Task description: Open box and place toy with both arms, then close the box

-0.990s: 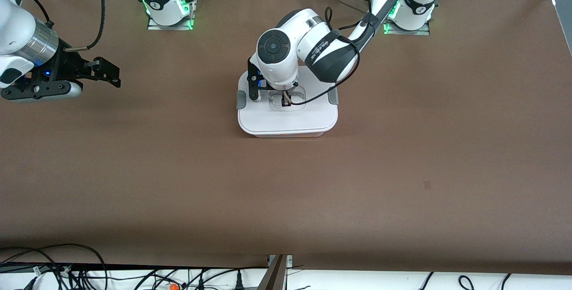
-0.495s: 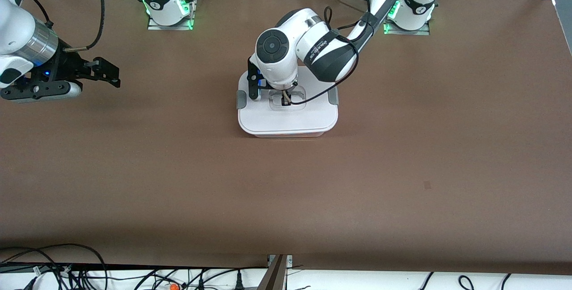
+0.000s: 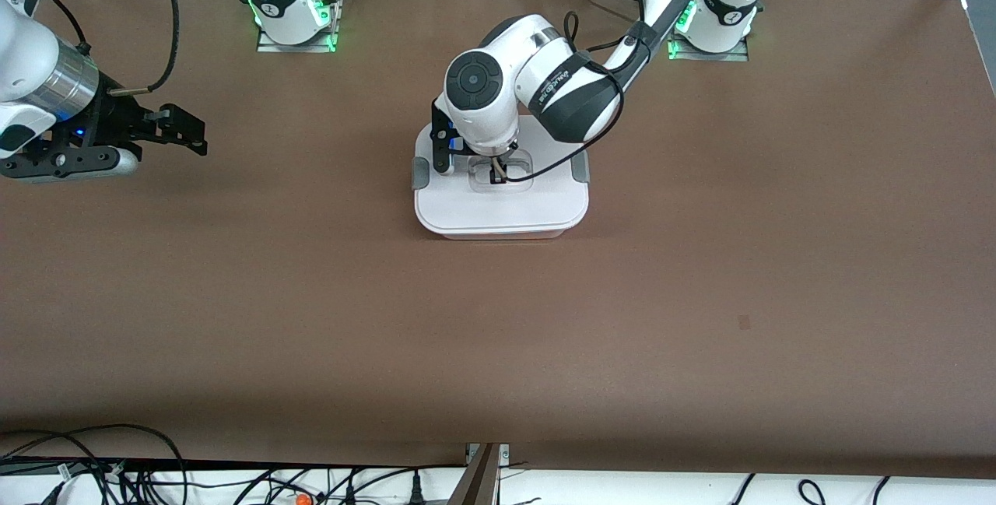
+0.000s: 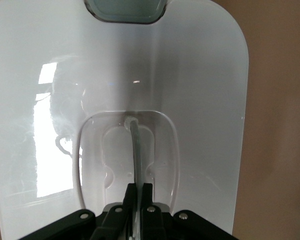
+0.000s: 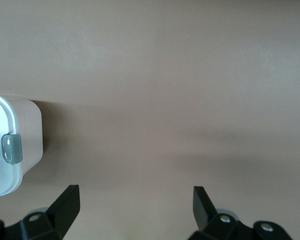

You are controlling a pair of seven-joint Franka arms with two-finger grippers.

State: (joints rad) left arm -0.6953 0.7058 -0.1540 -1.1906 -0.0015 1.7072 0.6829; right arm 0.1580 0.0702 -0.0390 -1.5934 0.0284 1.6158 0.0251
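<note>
The brown table [image 3: 700, 256] carried the closed box [image 3: 500, 213] at its middle. The left gripper [image 3: 498, 173] pinched the lid's clear handle [image 4: 135, 145], probably to seat the lid. The right gripper [image 3: 183, 131], spread, waited over the right arm's end. No toy showed.

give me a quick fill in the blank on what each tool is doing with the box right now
1. The left tool is shut on the lid's clear ____ in the middle of the box.
2. The box's white lid is ____ the box.
3. The right tool, over bare table toward the right arm's end, has its fingers ____.
4. The box holds a grey ____ on each side.

Missing words: handle; on; open; clip
</note>
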